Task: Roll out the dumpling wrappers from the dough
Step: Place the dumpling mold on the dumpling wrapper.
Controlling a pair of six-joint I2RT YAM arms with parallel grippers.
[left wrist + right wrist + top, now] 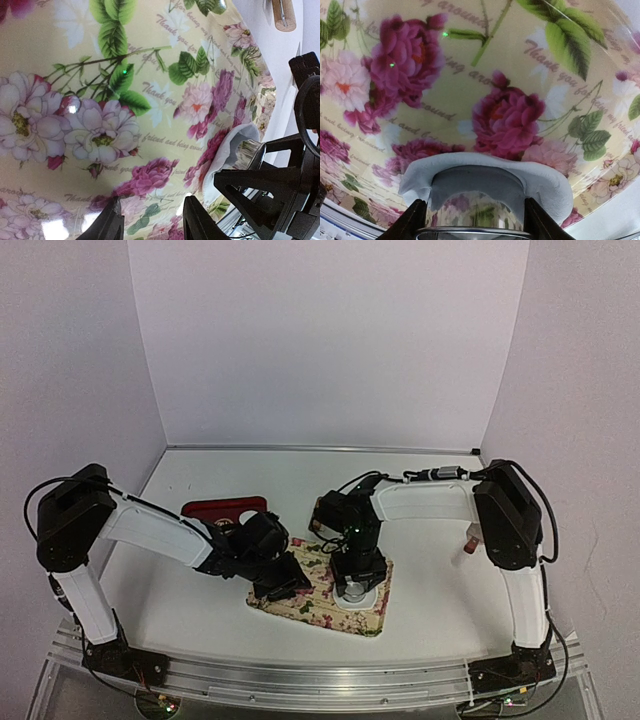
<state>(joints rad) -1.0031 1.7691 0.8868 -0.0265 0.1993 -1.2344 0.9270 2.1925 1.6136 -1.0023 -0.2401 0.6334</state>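
The dough [547,186] is a flattened white sheet on the near right part of a floral mat [318,588]. It also shows in the top view [374,597] and the left wrist view [226,150]. My right gripper [476,223] [356,586] is shut on a shiny metal ring cutter [476,209] that stands in the dough, whose edges curl up around it. My left gripper [152,224] [285,582] is open and empty, low over the mat's left part, left of the dough. No separate dumpling wrapper disc shows in any view.
A dark red tray [222,509] lies behind the mat at the left. A wooden handle [471,539] lies at the right by the right arm; another shows in the left wrist view [283,15]. White walls close the table at back and sides.
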